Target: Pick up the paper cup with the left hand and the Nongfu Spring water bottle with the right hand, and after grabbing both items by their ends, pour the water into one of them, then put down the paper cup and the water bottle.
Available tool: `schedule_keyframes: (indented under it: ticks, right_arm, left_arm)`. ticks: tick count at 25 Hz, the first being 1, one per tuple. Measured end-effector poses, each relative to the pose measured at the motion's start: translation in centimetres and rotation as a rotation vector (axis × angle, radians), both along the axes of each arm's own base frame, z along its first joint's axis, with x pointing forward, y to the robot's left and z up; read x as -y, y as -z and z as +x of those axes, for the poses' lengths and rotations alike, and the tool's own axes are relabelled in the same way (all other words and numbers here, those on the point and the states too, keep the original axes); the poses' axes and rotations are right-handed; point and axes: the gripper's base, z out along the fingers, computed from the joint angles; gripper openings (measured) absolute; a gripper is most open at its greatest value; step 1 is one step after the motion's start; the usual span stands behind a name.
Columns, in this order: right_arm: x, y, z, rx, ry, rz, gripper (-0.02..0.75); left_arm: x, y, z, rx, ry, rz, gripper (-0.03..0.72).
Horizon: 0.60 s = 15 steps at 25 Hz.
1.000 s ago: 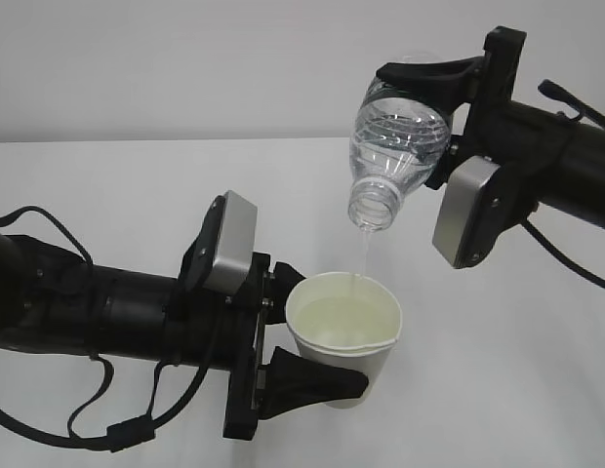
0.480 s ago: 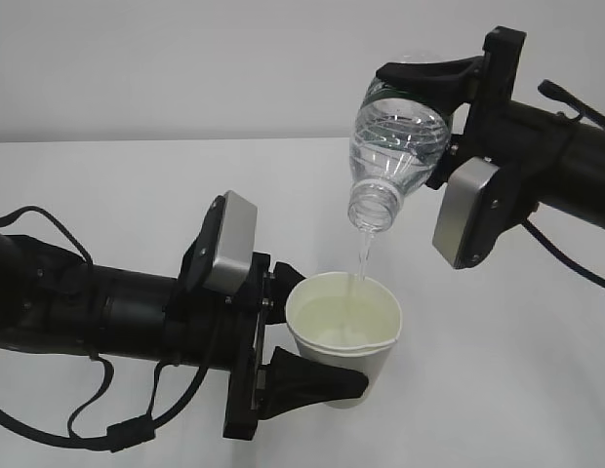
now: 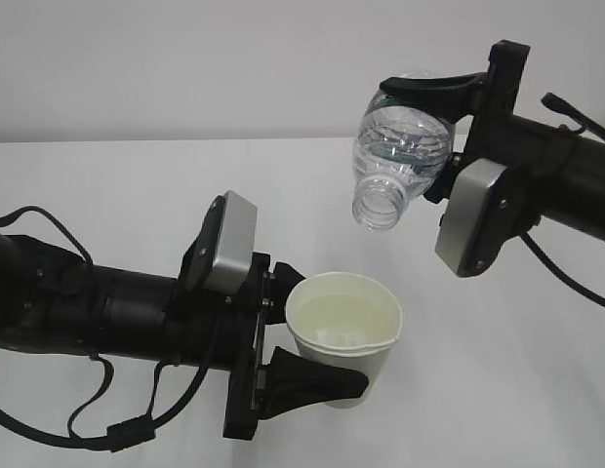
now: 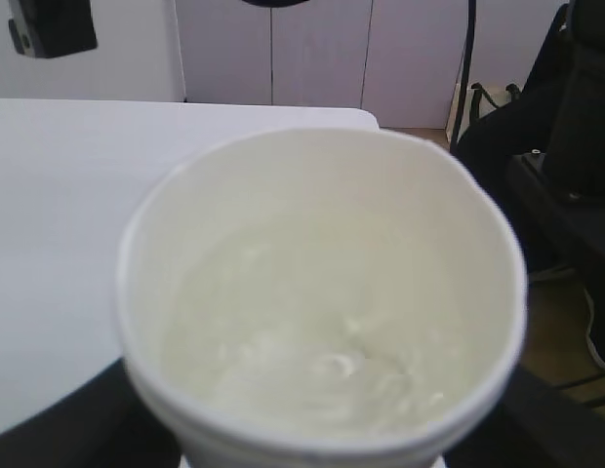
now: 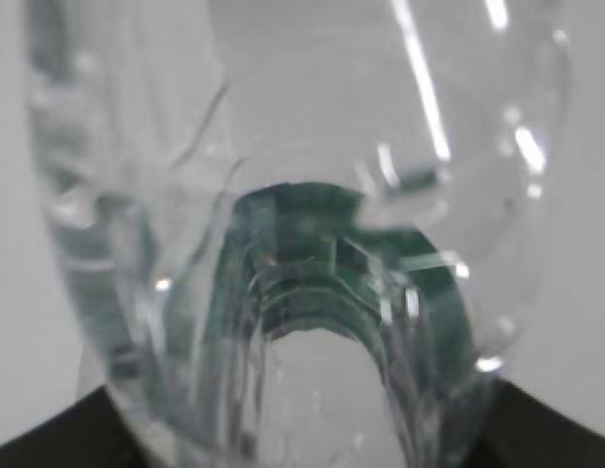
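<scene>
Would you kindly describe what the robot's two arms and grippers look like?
Both arms are matte black. The left gripper and right gripper have black, tapered fingers, and behind each sits a silver-grey rounded rectangular plate. Loose black cables loop around the left arm; one trails under the right.

Matt off-white paper cup (image 3: 343, 327), glossy clear ribbed plastic bottle (image 3: 397, 161), smooth matt white table (image 3: 137, 185).

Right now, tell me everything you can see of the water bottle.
The Nongfu Spring water bottle is small, clear ribbed plastic with a dark green label and an open, capless neck. It hangs tilted, mouth down-left, above and right of the paper cup, not touching it. The right hand grips its base. No stream shows.
</scene>
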Motion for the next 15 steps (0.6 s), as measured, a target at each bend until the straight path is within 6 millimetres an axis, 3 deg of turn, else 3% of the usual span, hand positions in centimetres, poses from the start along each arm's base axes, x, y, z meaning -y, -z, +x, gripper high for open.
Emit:
schedule_keyframes:
  ticks: [15]
  right_arm:
    - [0.21, -0.16, 0.20, -0.133, 0.020, 0.151, 0.416]
  left_arm:
    - [0.00, -0.05, 0.13, -0.007, -0.020, -0.008, 0.504]
